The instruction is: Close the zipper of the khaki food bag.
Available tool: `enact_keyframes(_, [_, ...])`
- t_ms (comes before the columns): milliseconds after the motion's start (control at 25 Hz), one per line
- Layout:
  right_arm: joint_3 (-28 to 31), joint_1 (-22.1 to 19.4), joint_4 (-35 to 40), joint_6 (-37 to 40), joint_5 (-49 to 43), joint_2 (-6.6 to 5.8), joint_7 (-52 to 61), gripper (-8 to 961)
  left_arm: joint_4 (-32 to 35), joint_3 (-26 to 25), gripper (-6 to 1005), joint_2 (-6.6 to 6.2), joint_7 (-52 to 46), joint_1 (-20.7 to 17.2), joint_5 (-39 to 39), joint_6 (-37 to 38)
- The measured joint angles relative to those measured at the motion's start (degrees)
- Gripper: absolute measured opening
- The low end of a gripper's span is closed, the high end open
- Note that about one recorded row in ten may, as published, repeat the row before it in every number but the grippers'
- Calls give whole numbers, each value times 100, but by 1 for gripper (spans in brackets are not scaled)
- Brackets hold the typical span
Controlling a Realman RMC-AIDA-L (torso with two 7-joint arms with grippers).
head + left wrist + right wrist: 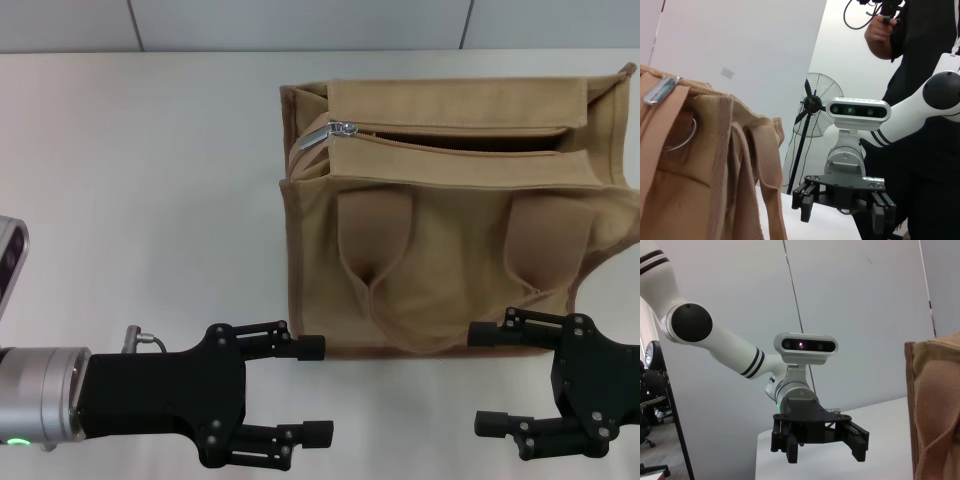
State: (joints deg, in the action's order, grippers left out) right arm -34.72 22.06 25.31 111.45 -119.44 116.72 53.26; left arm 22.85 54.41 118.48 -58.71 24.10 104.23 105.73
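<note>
Currently lying on white table [150, 180]: khaki food bag [450, 280], zipper [450, 135] gaping, pull tab [328, 133] sitting at left end. Hovering near bag's front edge: left gripper [315, 390], right gripper [485, 378], fingers spread wide, gripping nothing.

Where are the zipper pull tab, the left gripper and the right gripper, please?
zipper pull tab [330, 132], head view, on its silver metal.
left gripper [318, 390], head view, between its fingertips.
right gripper [484, 378], head view, between its fingertips.

no readable text, no labels, no brand names, no numbers on anything shown
</note>
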Motion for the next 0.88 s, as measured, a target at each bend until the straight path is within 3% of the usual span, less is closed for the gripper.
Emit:
enact_keyframes(240, [4, 0, 0, 3, 0, 0, 0, 815, 42, -243, 764, -5, 1, -45, -45, -27])
enact_keyframes(360, [9, -3, 0, 4, 0, 0, 0, 815, 56, -782, 759, -20, 111, -157, -70, -17])
enact_keyframes(440, [9, -7, 0, 7, 0, -5, 0, 815, 60, -1453, 756, -23, 470, -358, -69, -35])
enact_keyframes(640, [9, -9, 0, 8, 0, -7, 0, 815, 25, -2174, 748, -11, 949, -533, -71, -154])
enact_keyframes(880, [9, -9, 0, 8, 0, -18, 0, 815, 13, -2381, 739, -1, 1123, -530, -69, -288])
